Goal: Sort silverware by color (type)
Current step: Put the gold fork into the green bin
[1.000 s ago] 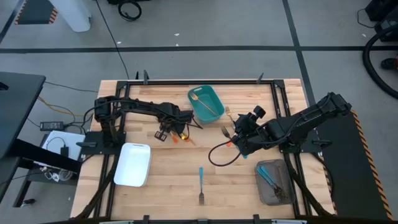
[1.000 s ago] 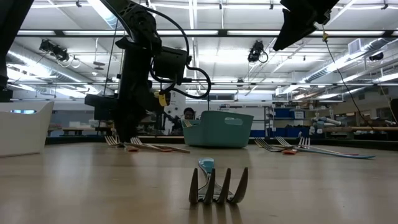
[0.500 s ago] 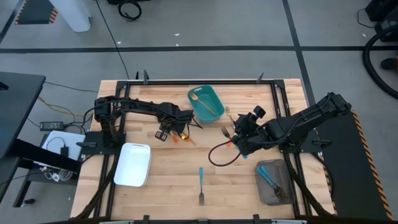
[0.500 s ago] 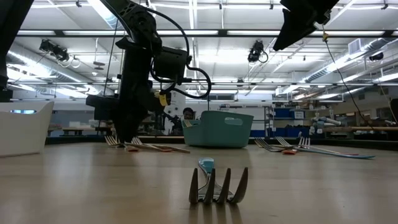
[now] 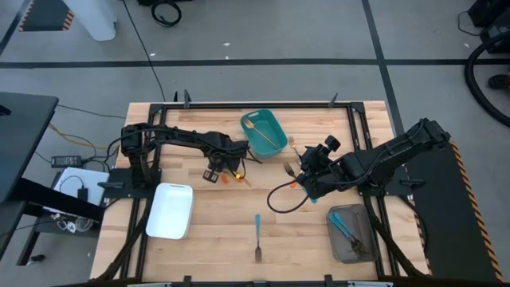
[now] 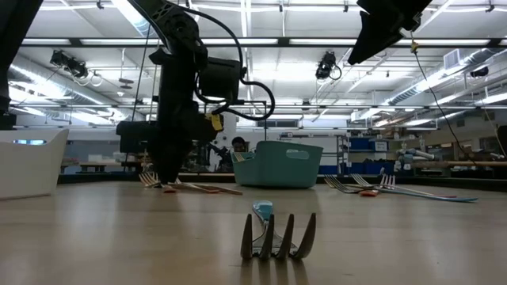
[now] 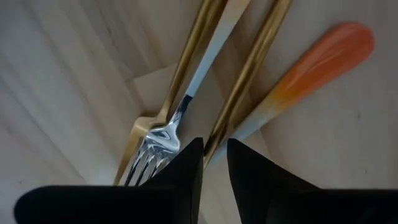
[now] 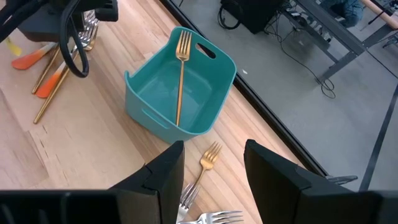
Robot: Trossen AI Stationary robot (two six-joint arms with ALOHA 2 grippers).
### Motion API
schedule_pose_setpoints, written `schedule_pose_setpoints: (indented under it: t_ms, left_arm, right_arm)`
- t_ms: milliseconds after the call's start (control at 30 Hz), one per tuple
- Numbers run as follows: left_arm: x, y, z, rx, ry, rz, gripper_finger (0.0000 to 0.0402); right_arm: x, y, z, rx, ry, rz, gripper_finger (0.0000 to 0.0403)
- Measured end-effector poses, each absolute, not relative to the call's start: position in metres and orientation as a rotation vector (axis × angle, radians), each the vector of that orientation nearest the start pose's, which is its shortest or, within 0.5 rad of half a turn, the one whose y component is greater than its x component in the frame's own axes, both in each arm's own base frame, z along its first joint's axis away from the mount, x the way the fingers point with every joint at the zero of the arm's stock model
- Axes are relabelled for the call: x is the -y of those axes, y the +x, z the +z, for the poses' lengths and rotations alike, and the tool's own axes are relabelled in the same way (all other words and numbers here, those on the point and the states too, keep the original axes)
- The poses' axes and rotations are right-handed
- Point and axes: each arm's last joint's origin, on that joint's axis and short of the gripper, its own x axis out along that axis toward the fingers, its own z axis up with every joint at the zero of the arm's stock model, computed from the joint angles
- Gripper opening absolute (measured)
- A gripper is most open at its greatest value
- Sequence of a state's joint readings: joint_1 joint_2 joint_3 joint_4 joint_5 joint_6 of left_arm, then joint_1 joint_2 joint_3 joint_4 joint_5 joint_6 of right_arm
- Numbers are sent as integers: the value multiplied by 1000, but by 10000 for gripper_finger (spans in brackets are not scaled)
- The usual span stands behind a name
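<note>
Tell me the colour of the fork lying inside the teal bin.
Gold all over. The fork in the teal bin shows best in the right wrist view.

The table (image 5: 215,207) is pale blond wood with fine grain. A teal bin (image 8: 161,93) holds an all-gold fork (image 8: 181,68). Near the dark left arm lie gold stems and an orange-handled utensil (image 7: 317,65) fading to white. A blue-handled fork (image 5: 258,231) has silver tines. One tray (image 5: 170,210) is white, another tray (image 5: 351,233) grey.
</note>
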State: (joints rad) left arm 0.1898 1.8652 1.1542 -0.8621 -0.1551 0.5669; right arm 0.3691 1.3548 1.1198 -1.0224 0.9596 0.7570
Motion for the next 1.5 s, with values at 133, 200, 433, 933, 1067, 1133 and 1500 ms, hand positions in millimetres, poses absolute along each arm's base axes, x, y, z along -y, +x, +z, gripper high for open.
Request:
schedule_pose_setpoints:
  t_ms: [133,200,433,933,1067,1133,1500]
  left_arm:
    - [-66,317,145,-1584,382,-141,80]
    - [-66,318,145,-1573,367,-122,80]
    - [-62,322,145,-1531,326,-127,80]
    - [-49,332,146,-1437,357,-162,90]
    - [-48,334,136,-1476,364,-165,116]
    - [-47,334,130,-1504,365,-176,128]
    - [-45,335,129,-1533,387,-169,81]
  right_arm:
    - [-65,234,282,-722,-107,-820,173]
    - [-65,234,282,-722,-107,-820,173]
    - [-65,234,282,-722,-107,-820,173]
    - [-65,234,282,-722,-106,-820,173]
    - [-65,234,282,-723,-106,-820,173]
    - [-65,234,283,-722,-105,-819,173]
    - [-63,233,278,-732,-111,-826,173]
